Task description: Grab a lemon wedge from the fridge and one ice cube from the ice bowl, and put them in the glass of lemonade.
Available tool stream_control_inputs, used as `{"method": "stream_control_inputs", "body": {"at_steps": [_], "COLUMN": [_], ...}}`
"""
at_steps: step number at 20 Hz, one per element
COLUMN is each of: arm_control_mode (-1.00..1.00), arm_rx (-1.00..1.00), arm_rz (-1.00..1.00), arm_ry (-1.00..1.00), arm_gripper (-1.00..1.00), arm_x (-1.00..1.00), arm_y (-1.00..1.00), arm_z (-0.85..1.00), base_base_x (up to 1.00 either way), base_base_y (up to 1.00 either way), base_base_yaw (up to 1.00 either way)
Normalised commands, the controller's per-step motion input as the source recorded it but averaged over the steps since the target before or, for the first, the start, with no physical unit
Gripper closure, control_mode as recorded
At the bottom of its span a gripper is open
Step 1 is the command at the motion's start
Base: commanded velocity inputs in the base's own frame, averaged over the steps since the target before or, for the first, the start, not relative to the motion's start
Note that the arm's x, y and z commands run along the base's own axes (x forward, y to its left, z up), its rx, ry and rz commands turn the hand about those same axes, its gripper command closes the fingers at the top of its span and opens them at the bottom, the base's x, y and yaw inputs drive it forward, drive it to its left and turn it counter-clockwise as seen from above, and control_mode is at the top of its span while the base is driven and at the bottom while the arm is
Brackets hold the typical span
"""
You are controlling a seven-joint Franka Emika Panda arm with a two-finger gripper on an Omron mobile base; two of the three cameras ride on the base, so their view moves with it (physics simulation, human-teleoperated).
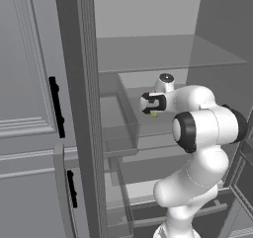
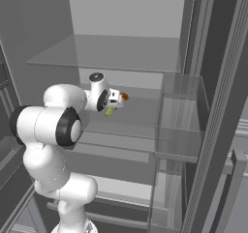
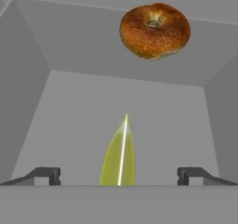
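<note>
Grey walls of the fridge [image 1: 148, 49] surround me, its door swung aside so I can reach a middle shelf [image 3: 116, 107]. My gripper [image 3: 119, 174] stands released, fingers spread wide to straddle the lemon wedge [image 3: 119, 158], which lies on that shelf near its front edge, between my fingertips. Behind it, toward the shelf's back edge, sits a brown bagel [image 3: 155, 30], well apart.
</note>
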Motion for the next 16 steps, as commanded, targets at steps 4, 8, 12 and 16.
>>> {"method": "stream_control_inputs", "body": {"at_steps": [4,8,12,16], "arm_control_mode": [-1.0,-1.0,-1.0,-1.0], "arm_rx": [0.0,0.0,0.0,0.0], "arm_rz": [0.0,0.0,0.0,0.0], "arm_ry": [0.03,0.02,0.0,0.0], "arm_gripper": [-1.0,-1.0,-1.0,-1.0], "arm_x": [-0.1,-0.06,-0.08,0.0], "arm_y": [-0.1,0.0,0.0,0.0], "arm_z": [-0.09,-0.03,-0.07,-0.36], "base_base_x": [0.0,0.0,0.0,0.0], "base_base_y": [0.0,0.0,0.0,0.0], "base_base_yaw": [0.0,0.0,0.0,0.0]}}
